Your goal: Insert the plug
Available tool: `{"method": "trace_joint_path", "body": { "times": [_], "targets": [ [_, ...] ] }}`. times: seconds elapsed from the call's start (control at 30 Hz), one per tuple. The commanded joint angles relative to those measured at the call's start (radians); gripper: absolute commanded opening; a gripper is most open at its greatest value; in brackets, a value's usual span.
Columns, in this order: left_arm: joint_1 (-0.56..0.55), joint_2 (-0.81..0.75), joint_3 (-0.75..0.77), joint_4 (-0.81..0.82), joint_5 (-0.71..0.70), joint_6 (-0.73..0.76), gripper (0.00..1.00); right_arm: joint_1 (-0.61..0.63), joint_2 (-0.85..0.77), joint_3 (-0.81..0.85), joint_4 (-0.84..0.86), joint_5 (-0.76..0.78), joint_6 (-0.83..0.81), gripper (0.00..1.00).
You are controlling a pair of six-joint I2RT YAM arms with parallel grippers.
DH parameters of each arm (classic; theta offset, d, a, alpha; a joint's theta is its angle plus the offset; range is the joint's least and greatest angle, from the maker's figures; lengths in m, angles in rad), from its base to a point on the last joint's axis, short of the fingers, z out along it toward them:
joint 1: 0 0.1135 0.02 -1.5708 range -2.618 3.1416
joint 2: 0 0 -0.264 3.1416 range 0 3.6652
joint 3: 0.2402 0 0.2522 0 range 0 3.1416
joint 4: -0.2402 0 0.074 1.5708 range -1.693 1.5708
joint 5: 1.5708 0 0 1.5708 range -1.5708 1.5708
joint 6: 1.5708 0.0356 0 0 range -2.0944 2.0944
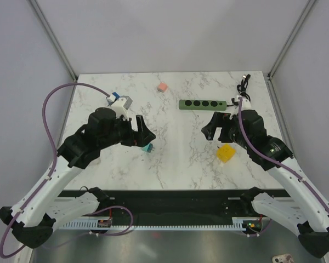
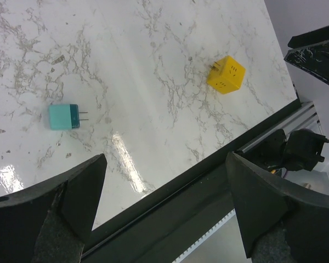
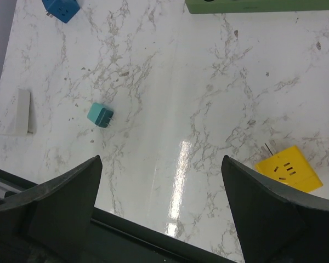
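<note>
A green power strip (image 1: 204, 104) lies at the back right of the marble table; its edge shows at the top of the right wrist view (image 3: 263, 5). A yellow cube plug (image 1: 225, 153) lies near my right gripper (image 1: 210, 127) and also shows in both wrist views (image 3: 288, 169) (image 2: 226, 74). A teal plug (image 1: 148, 148) lies just below my left gripper (image 1: 147, 133), prongs pointing right in the left wrist view (image 2: 63, 116); it also shows in the right wrist view (image 3: 100, 115). Both grippers (image 2: 167, 208) (image 3: 162, 203) are open, empty and above the table.
A blue plug (image 1: 114, 97) lies at the back left and a white adapter at the front left, and both show in the right wrist view (image 3: 61, 8) (image 3: 16, 112). A pink cube (image 1: 163, 87) sits at the back centre. The strip's black cable (image 1: 243, 85) coils at the back right.
</note>
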Motion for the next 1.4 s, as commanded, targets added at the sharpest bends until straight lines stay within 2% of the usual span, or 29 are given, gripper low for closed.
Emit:
{"method": "trace_joint_path", "body": {
  "times": [0.0,0.3,0.47,0.53,0.6,0.63,0.73,0.77,0.83,0.87,0.97,1.07,1.27,1.37],
  "targets": [
    [0.001,0.066,0.043,0.005,0.003,0.018,0.96,0.004,-0.015,-0.023,0.000,-0.027,-0.005,0.98],
    [-0.001,0.230,0.011,0.007,0.011,0.039,0.94,0.004,-0.046,-0.090,-0.006,-0.054,-0.014,0.98],
    [0.001,0.342,0.029,-0.011,-0.066,-0.033,0.89,0.002,-0.060,-0.130,0.011,-0.047,-0.005,0.98],
    [0.023,0.380,0.011,0.002,-0.065,-0.095,0.89,0.004,-0.057,-0.135,0.012,-0.061,-0.010,0.98],
    [0.100,0.437,-0.006,0.002,0.030,-0.145,0.85,0.004,-0.057,-0.142,0.021,-0.063,-0.010,0.98],
    [0.111,0.451,-0.011,0.002,0.024,-0.148,0.82,0.004,-0.061,-0.151,0.027,-0.061,-0.010,0.98],
    [0.116,0.477,-0.035,-0.001,-0.139,-0.143,0.80,0.004,-0.058,-0.156,0.029,-0.079,-0.011,0.98],
    [0.138,0.485,-0.048,-0.005,-0.169,-0.164,0.80,0.004,-0.060,-0.158,0.030,-0.090,-0.017,0.98],
    [0.190,0.503,-0.069,-0.004,-0.112,-0.215,0.80,0.002,-0.068,-0.162,0.030,-0.093,-0.019,0.98],
    [0.250,0.508,-0.098,-0.001,-0.083,-0.293,0.80,0.004,-0.072,-0.165,0.029,-0.090,-0.019,0.98],
    [0.306,0.523,-0.123,-0.036,-0.055,-0.474,0.81,0.004,-0.089,-0.178,0.029,-0.104,-0.011,0.98],
    [0.307,0.552,-0.103,-0.088,-0.046,-0.604,0.81,0.004,-0.110,-0.196,0.027,-0.109,-0.005,0.98],
    [0.306,0.664,-0.094,-0.085,0.128,-0.764,0.82,0.004,-0.120,-0.202,0.018,-0.127,0.000,0.98],
    [0.306,0.696,-0.086,-0.087,0.110,-0.832,0.82,0.004,-0.132,-0.201,0.006,-0.118,-0.003,0.98]
  ]
}}
